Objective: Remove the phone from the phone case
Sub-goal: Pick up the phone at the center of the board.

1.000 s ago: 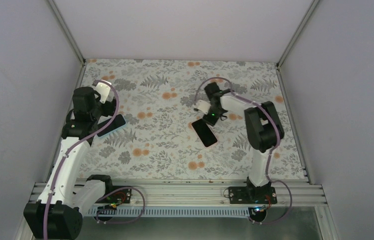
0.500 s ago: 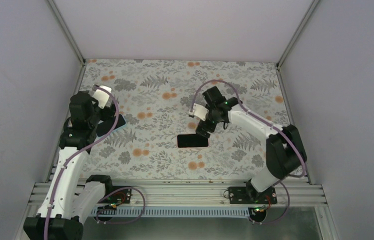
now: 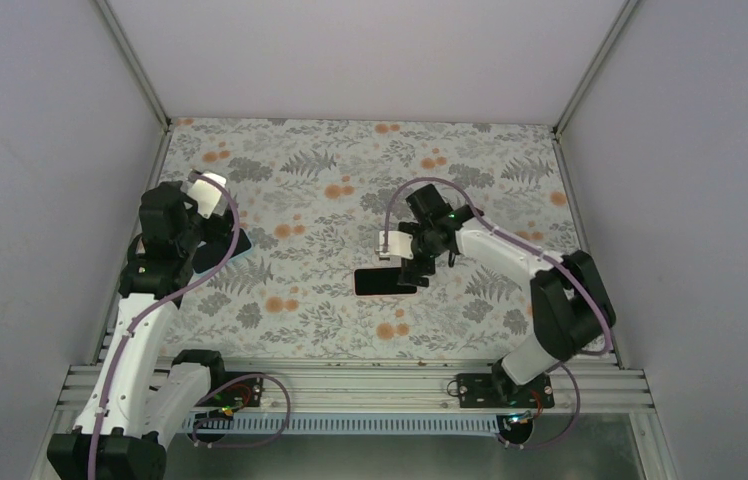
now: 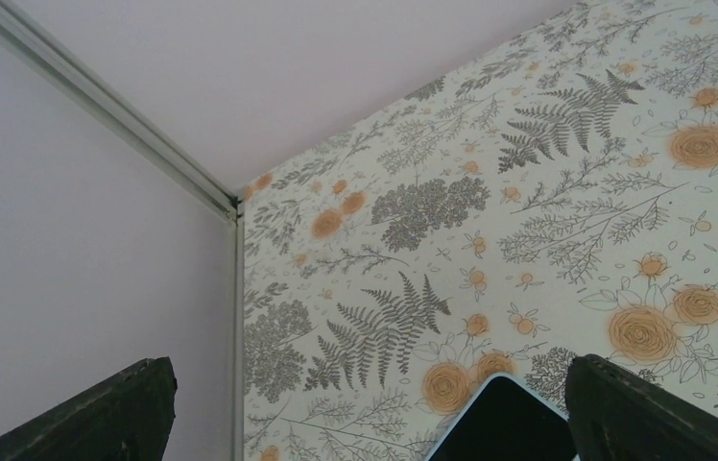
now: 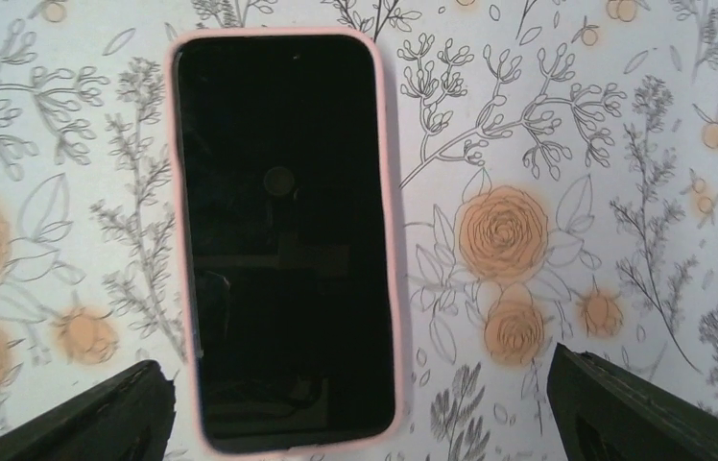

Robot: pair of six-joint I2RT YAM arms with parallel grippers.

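phone (image 5: 283, 240) lies screen-up in its pink phone case (image 5: 392, 240), flat on the surface (image 5: 576, 144). right hand (image 5: 360, 384) hovers just over it, spread wide, empty. risk: a pinch across the slim rim may slip, or lift both together. farther left, left hand (image 4: 371, 394) wide open, empty.

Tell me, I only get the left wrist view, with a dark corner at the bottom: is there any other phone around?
Observer: Yes, a second phone in a pink case lies flat near the middle of the table.
Operator: Is the right arm holding it?
Observer: No. The right jaws stand open over one end, gripping nothing.
Operator: And my dark corner?
Observer: From above, it is a dark phone near the table's left edge, partly under the left arm.
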